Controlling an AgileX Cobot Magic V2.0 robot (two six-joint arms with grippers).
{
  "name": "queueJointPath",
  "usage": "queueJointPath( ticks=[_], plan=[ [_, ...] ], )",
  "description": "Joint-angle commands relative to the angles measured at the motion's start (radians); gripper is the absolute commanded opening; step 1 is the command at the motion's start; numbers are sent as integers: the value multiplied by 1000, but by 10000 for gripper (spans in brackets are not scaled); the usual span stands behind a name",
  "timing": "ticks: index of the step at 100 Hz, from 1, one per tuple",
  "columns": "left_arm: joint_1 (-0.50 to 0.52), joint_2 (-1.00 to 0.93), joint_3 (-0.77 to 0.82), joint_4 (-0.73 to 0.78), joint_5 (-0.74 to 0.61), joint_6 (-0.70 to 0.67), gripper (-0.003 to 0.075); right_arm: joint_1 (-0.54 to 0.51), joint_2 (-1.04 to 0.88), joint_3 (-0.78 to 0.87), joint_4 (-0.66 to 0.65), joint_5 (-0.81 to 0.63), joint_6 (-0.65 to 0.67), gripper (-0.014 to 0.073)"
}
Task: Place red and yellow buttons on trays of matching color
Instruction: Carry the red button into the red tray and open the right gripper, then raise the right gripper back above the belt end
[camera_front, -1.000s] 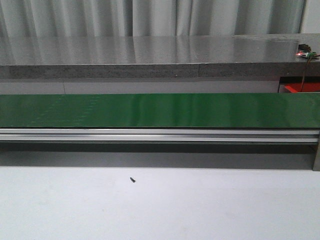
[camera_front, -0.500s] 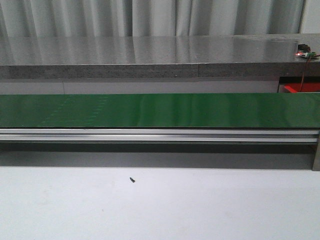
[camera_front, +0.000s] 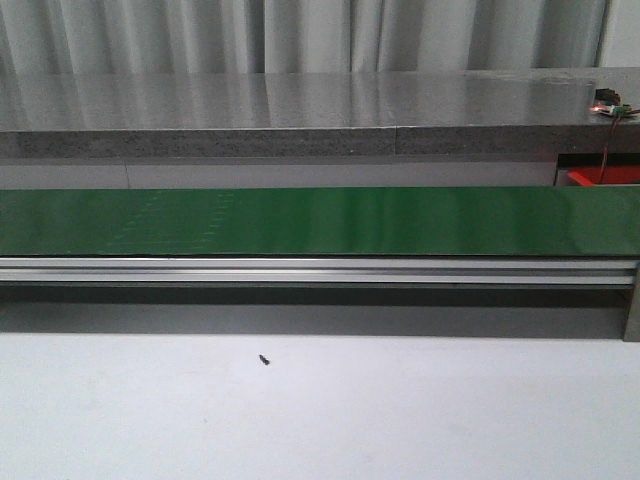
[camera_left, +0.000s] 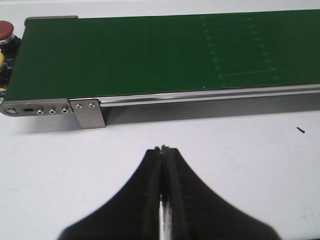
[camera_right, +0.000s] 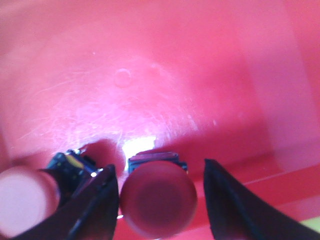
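Note:
In the right wrist view my right gripper (camera_right: 159, 165) is open low inside the red tray (camera_right: 150, 65). A red button (camera_right: 158, 197) on a dark blue base stands between its fingers, close to one finger (camera_right: 100, 200) and clear of the other. A second red button (camera_right: 25, 202) sits just outside that near finger. My left gripper (camera_left: 163, 148) is shut and empty over the white table, short of the green belt (camera_left: 150, 55). Another red button (camera_left: 5, 29) shows past the belt's end. No gripper appears in the front view, and no yellow tray is clearly visible.
The green conveyor belt (camera_front: 320, 220) with its aluminium rail (camera_front: 320, 270) runs across the front view, a grey counter (camera_front: 300, 110) behind it. A corner of the red tray (camera_front: 600, 177) shows at far right. A small black screw (camera_front: 265, 359) lies on the white table.
Faint marks on the belt have shifted to the right in the front view, so the belt is moving. Nothing else there has changed.

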Motion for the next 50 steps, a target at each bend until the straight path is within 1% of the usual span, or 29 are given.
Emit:
queueJointPath(
  ticks=[1,22,40,46,50],
  plan=[
    [-7,3,-26,-24,-68,-1,-20,-4,-95,-26,0,-11,1,400],
    [-7,3,-26,-24,-68,-1,-20,-4,-184,-13,5,7,1,400],
    [-7,3,-26,-24,-68,-1,-20,-4,-295,88,5,-22,0,397],
    [-7,3,-26,-24,-68,-1,-20,1,-332,141,5,-46,-2,365],
    [-7,3,-26,-24,-68,-1,-20,7,-362,173,5,-68,-8,323]
  ],
)
